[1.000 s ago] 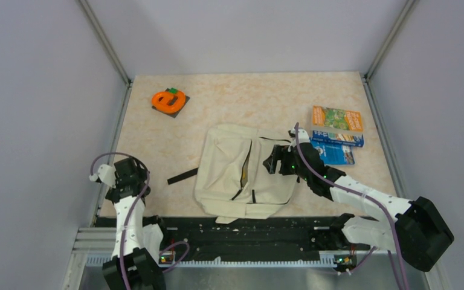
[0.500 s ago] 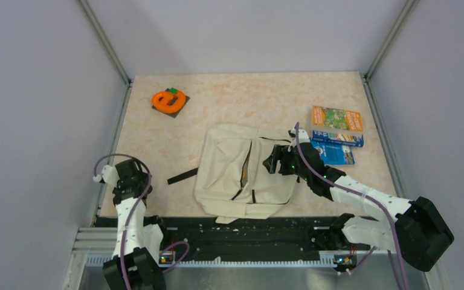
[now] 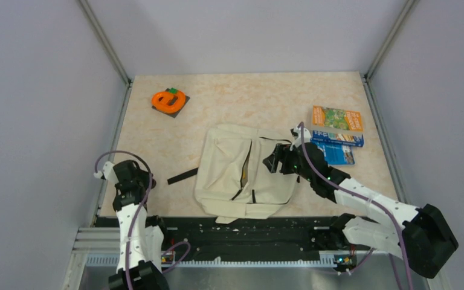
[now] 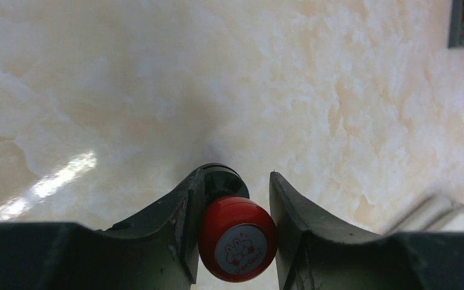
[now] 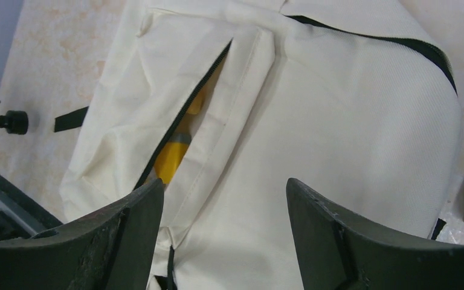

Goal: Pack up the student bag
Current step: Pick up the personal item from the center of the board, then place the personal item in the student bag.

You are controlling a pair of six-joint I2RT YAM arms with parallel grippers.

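Bag (image 3: 229,175) mid-table, pocket (image 5: 157,121) unzipped, yellow item (image 5: 172,160) inside. Left gripper (image 4: 235,179), near left, clamps red-capped stick (image 4: 237,237). Right gripper (image 5: 223,193) gapes above bag. Likely step: loading the stick. Next: carry it right to the slit.

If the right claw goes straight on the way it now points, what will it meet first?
Most likely the student bag: the open right claw points straight at its cream fabric, though depth is unclear.

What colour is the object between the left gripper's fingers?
The object is red with a black tip; left wrist view shows it best.
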